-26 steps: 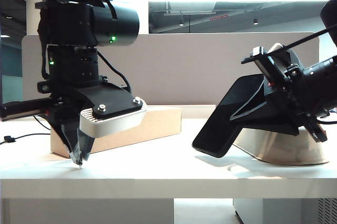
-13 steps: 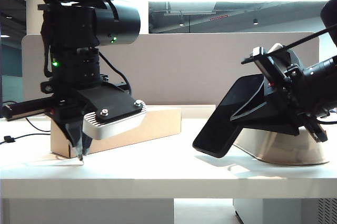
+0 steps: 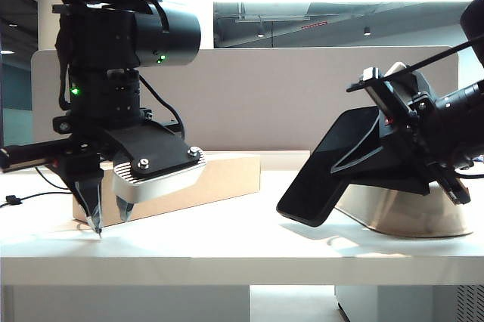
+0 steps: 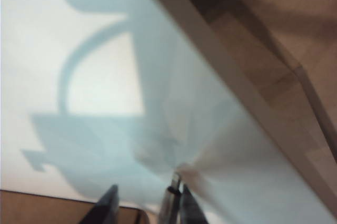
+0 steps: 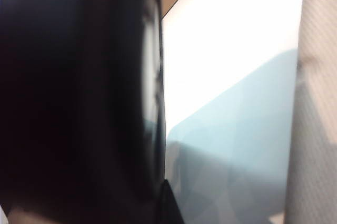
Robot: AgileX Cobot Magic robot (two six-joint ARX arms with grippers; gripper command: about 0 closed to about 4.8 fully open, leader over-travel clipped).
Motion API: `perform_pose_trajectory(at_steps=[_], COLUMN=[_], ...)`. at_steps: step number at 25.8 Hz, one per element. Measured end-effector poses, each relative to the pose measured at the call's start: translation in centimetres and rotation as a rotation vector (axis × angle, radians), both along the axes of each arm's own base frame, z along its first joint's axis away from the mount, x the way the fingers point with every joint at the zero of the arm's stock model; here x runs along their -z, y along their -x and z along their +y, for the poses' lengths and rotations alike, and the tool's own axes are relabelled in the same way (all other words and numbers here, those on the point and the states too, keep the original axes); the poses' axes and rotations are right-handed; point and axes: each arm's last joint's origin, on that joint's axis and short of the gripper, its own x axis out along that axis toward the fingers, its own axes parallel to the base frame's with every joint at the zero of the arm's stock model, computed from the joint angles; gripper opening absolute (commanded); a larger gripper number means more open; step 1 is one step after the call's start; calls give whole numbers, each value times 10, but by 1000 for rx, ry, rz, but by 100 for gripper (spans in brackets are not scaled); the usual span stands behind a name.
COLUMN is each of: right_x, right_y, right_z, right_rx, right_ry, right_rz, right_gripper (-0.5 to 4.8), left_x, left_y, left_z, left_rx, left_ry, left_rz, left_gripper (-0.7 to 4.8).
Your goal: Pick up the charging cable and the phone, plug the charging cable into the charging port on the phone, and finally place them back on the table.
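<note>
- Against the earlier exterior frames, the left pincer (image 3: 108, 221) is now seen with its fingers spread apart; before, they were drawn together to one point at the surface (image 3: 227, 250).
- The left pincer's tips are held at the white surface, in front of the cardboard box (image 3: 219, 178).
- In the left wrist view, the silver plug of the charging cable (image 4: 172, 195) is seen beside one finger (image 4: 108, 205); whether it is touched cannot be told.
- The right pincer (image 3: 393, 144) is unchanged: it is clamped on the phone (image 3: 325, 178), held tilted above the surface near the metal bowl (image 3: 404, 212).
- The left half of the right wrist view is filled by the phone's dark body (image 5: 79, 98), blurred.
</note>
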Motion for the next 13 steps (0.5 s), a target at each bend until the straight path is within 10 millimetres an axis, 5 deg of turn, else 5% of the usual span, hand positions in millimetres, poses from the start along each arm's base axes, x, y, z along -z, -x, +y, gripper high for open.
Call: perform_pose_trajectory(at_steps=[8, 13], right_x=[0, 0], right_y=[0, 0], right_z=[0, 0], right_rx=[0, 11], right_ry=[0, 5], right_rz=[0, -1], right_gripper=[-8, -8], left_x=[0, 0], left_y=[5, 21], left_z=[2, -15], left_rx=[-120, -119], left_ry=[-67, -72], left_rz=[-22, -49], left_gripper=[148, 149])
